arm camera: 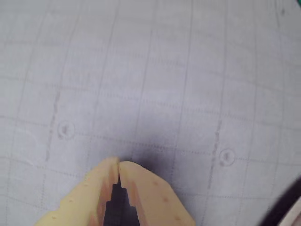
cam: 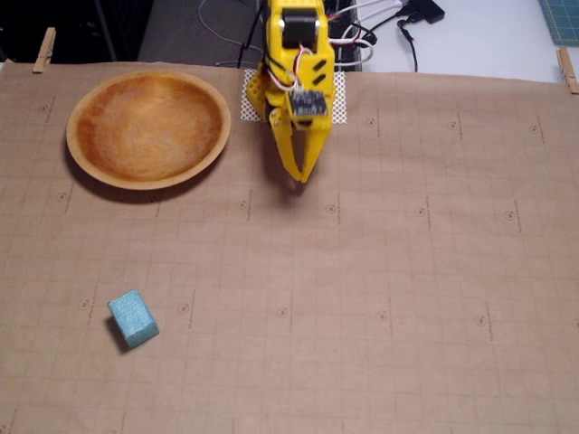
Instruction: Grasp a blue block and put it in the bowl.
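On the table, a brown gridded paper sheet (cam: 407,289) covers nearly the whole work surface, pinned at its corners by wooden clothespins (cam: 43,49). Next in size is the bowl (cam: 148,128), a shallow wooden dish lying empty at the far left of the fixed view, just beside the arm's base. The yellow arm (cam: 291,63) stands at the far centre edge, folded low, with its gripper (cam: 301,174) pointing down toward the paper just in front of the base. The wrist view shows the gripper (arm camera: 118,165) with its two fingertips pressed together and nothing between them; only bare gridded paper lies ahead of it. Smallest is the blue block (cam: 133,319), resting on the paper near the lower left of the fixed view, well apart from the gripper and well apart from the bowl, lying skewed to the grid lines. In my judgement the task has not begun: the step in hand is the reach to the block. To do it well, the arm should swing toward the left of the fixed view and extend outward, part the fingers fully before descending, and rotate the wrist so the fingers meet two opposite flat faces rather than its corners. The foam-like surface should grip readily, so a moderate squeeze ought to suffice.
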Robot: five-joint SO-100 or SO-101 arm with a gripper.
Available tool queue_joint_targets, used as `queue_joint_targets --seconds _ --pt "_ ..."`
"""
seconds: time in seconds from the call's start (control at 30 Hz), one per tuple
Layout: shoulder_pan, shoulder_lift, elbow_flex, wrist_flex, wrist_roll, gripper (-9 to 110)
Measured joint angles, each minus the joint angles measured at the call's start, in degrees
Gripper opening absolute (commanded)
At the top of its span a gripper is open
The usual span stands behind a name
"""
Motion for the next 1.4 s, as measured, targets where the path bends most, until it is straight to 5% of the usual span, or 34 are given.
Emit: queue_joint_targets --seconds 0.6,1.0,1.4 --pt "-0.09 -4.04 -7.38 -23.91 0.00 -3" --pt "8.26 -43.07 -24.26 -41.31 0.00 -2" --pt "18.46 -73.30 -41.22 -42.01 6.68 -2"
